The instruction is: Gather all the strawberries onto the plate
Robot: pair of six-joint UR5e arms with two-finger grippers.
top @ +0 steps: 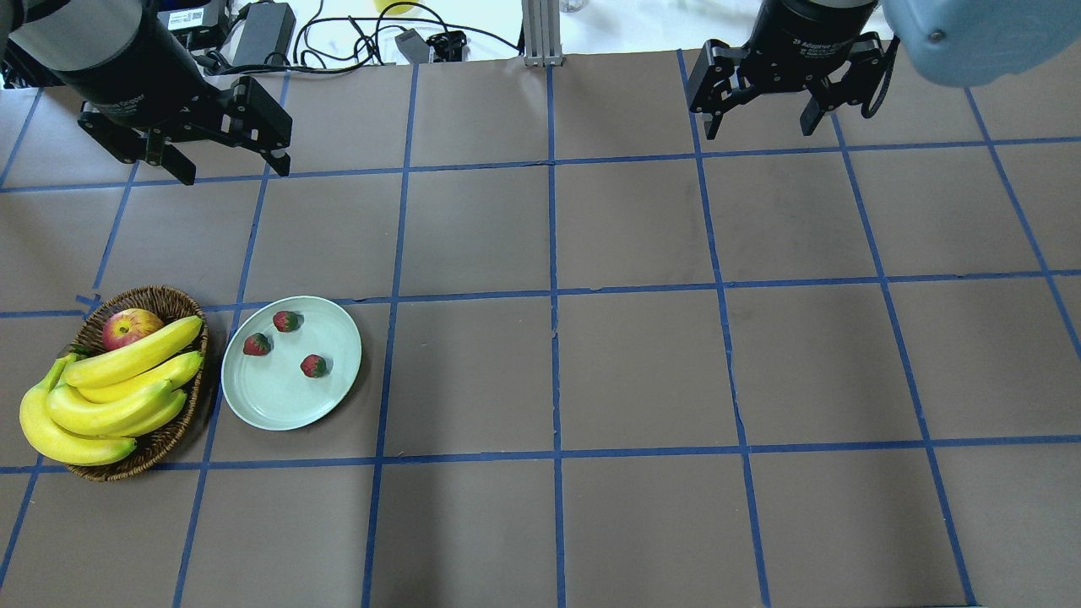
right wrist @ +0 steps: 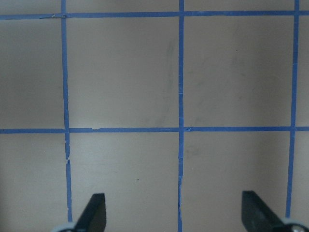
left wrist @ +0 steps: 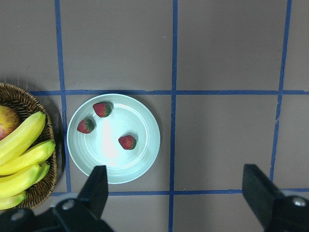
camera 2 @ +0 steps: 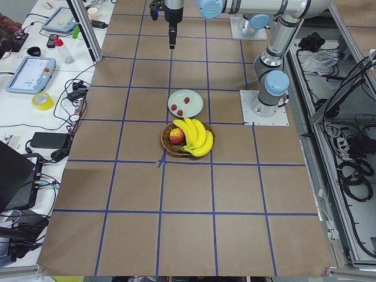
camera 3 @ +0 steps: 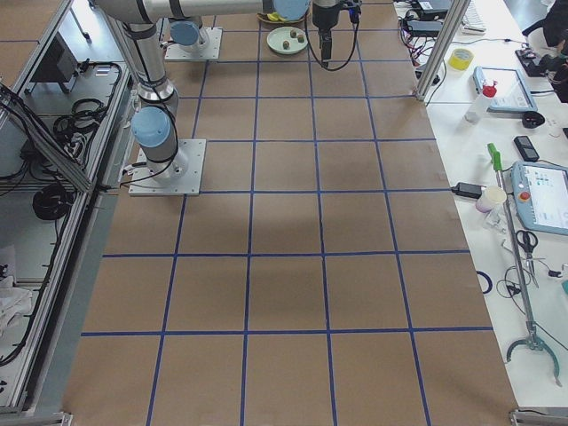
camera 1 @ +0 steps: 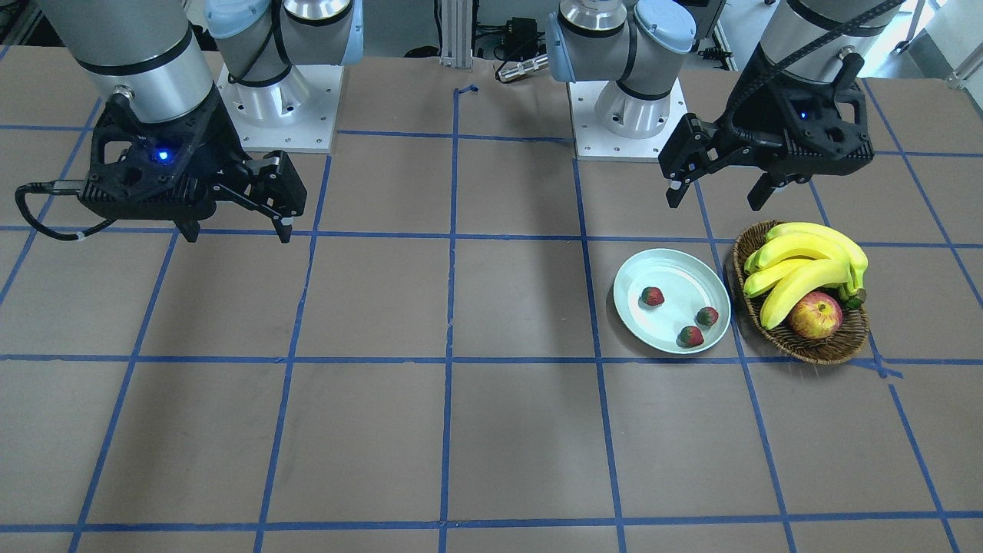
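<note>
Left fingers (camera 1: 760, 196) and right fingers (camera 1: 189, 227) hang spread and empty, well above the surface (camera 1: 491, 307); we count all three strawberries (camera 1: 652, 296) (camera 1: 706, 315) (camera 1: 690, 336) lying in the plate (camera 1: 680, 286). Only a needless descent could knock one out.

Three strawberries (top: 285, 321) on mint plate (top: 272, 397)

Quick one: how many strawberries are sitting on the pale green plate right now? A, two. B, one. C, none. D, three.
D: three strawberries lie on the plate, each apart from the others, as the overhead and left wrist views both show.
</note>
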